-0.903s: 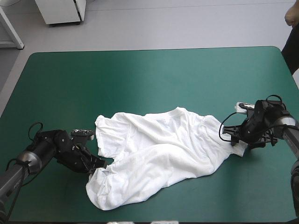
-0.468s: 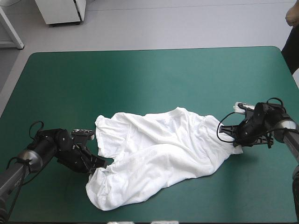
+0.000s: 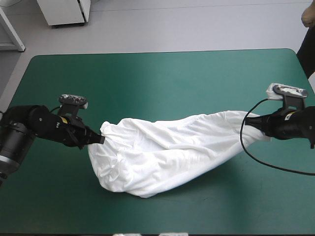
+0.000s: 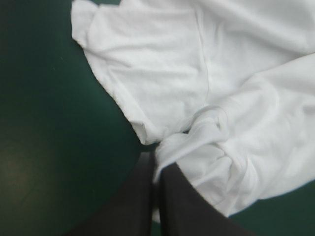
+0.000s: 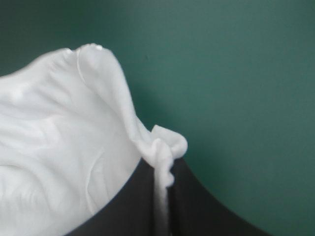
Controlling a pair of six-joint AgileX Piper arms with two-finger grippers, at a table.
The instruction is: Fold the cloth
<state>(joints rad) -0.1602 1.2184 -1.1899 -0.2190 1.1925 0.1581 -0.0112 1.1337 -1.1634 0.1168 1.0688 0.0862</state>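
T-shirt (image 3: 167, 147): white, strung in a sagging band between both grippers, its middle resting on the teal-green table cover (image 3: 147, 78) | left gripper (image 3: 101, 139): pinched tight on a bunched fold at one end, cloth spreading ahead of it | right gripper (image 3: 248, 122): nipped together on a puckered edge at the opposite end, cloth ahead and to one side

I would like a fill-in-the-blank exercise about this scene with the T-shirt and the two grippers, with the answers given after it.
1. The colour of the T-shirt is ____.
2. The left gripper and the right gripper are both ____ on the T-shirt.
3. The table cover under the T-shirt is ____ in colour.
Missing words: white; shut; teal-green.
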